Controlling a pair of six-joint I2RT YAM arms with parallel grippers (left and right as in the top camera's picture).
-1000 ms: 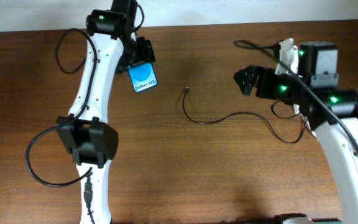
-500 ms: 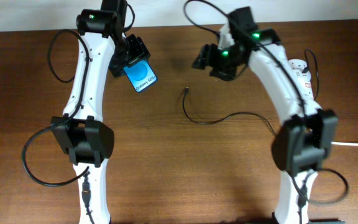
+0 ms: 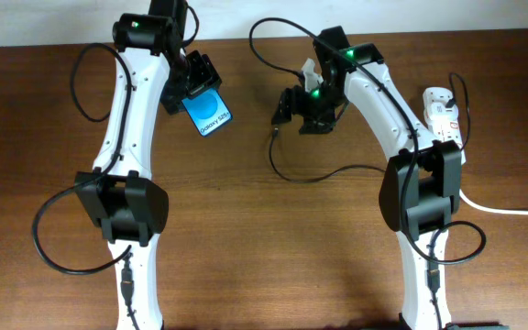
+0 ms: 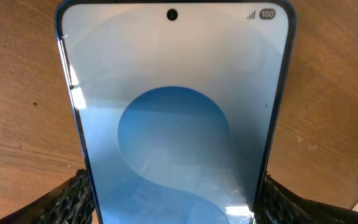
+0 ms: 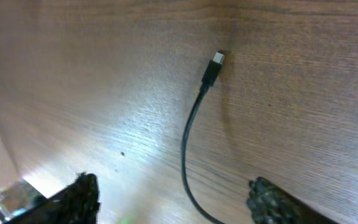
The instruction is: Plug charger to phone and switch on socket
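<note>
Here the phone (image 4: 173,112) is pinched in the left gripper (image 4: 174,208).
The right gripper (image 5: 176,196) is spread, the charger (image 5: 194,118) tip seen lying just ahead, untouched.

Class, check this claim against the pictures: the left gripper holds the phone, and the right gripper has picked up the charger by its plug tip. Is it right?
Not quite. The left gripper does hold the phone, but the right gripper has not picked up the charger. The right wrist view shows its plug tip lying on the table, with the open fingers apart from it.
</note>
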